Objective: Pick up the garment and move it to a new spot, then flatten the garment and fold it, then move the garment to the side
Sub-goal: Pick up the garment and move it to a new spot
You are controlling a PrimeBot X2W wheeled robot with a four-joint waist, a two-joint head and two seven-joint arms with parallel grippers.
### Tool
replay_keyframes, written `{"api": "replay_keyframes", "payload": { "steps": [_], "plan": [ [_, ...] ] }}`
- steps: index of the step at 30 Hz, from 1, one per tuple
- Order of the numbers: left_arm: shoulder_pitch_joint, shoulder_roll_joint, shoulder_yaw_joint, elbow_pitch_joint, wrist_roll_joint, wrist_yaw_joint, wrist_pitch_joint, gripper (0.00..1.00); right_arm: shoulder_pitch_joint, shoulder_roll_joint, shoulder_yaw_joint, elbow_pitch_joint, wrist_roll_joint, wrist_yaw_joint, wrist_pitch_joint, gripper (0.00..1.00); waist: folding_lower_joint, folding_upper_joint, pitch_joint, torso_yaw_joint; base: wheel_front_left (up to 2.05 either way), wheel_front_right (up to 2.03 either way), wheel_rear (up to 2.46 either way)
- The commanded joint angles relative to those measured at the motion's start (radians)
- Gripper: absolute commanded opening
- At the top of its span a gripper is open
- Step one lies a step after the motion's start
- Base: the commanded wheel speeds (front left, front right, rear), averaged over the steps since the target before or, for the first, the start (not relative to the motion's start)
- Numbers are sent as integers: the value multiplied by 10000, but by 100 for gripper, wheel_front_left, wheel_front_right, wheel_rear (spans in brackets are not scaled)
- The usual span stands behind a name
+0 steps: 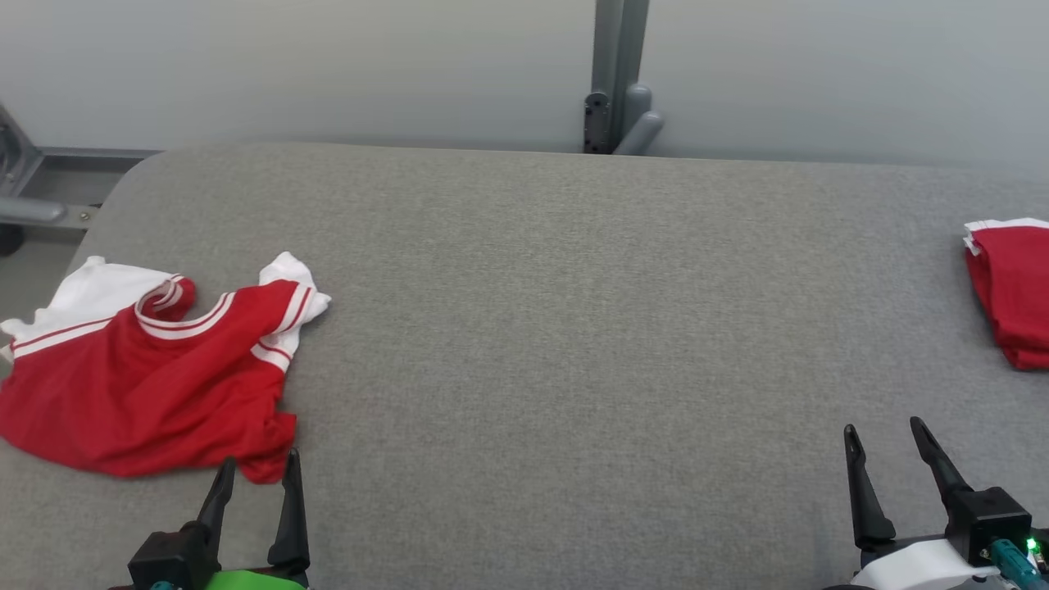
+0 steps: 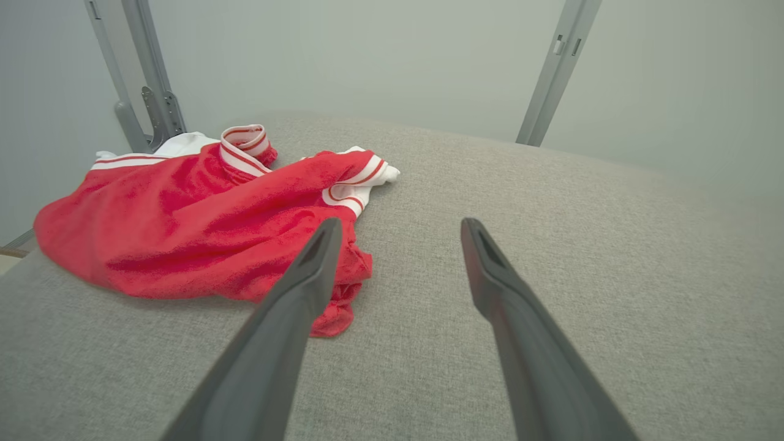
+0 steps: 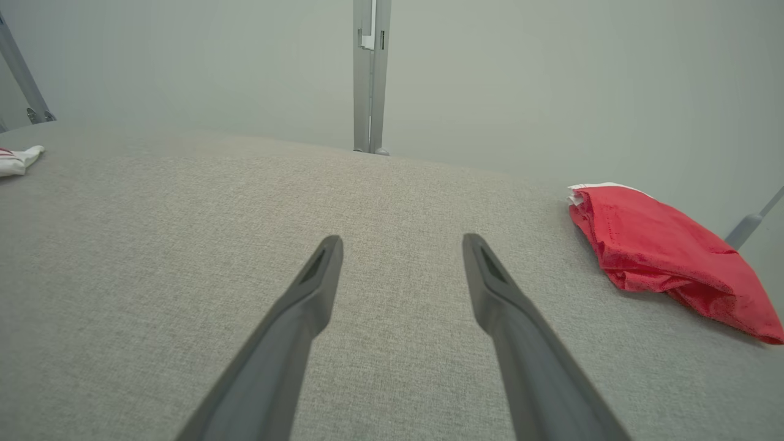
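My left end effector [image 1: 260, 459] and right end effector [image 1: 883, 426] gape wide and empty, and the crumpled garment [image 1: 147, 377], at nine o'clock by the edge of the desk [image 1: 574, 328], could slide off if I pinch only its loose near hem.

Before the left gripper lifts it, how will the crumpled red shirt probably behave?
The shirt is probably floppy: it lies in soft wrinkles and would likely hang limp from a pinch. It looks thin, so likely light. On the textured grey surface, a push would probably bunch it.
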Motion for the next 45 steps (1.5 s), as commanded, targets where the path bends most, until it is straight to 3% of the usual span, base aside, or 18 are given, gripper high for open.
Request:
{"api": "replay_keyframes", "payload": {
  "steps": [1, 8, 12, 16, 21, 28, 34, 39, 45],
  "plan": [
    [19, 38, 70, 17, 71, -25, -6, 100, 192, 32, 69, -14, -15, -15, -63, 100, 0, 0, -175, 1116, 0, 0, 0],
    [456, 36, 674, -39, 184, -24, -6, 100, -205, 123, 994, 73, 50, -15, -63, 100, 0, 0, -416, 3238, 0, 0, 0],
    [644, 29, 1130, -293, -25, -25, -6, 100, -838, -75, 1866, 161, 66, -16, -63, 100, 0, 0, -186, 3478, 0, 0, 0],
    [657, 34, 1237, -462, -276, -13, -6, 100, -1159, -266, 2308, 160, 197, -16, -63, 100, 0, 0, -114, 3522, 0, 0, 0],
    [-280, 32, 625, 75, -211, -21, -6, 100, -948, -579, 2208, -165, 200, -16, -63, 100, 0, 0, 295, 3572, 0, 0, 0],
    [-3672, 100, -377, 2641, -1157, -23, 49, 100, -1857, -1710, 2042, -823, -45, -16, -62, 100, 0, 0, 2984, 3003, 0, 0, 0],
    [-6338, 108, -450, 4891, -1753, -24, 582, 100, -2502, -2422, 1822, -1204, -89, -15, -62, 100, 0, 0, 4679, 2589, 0, 0, 0],
    [-8033, 171, -627, 6713, -2406, -25, 873, 100, -2867, -2722, 1783, -1410, -89, -16, -64, 100, 0, 0, 5573, 2259, 0, 0, 0],
    [-8897, 334, -810, 8669, -2813, -24, 1512, 100, -3035, -2713, 1775, -1499, -48, -16, -64, 100, 0, 0, 5813, 2016, 0, 0, 0]
  ]
}}
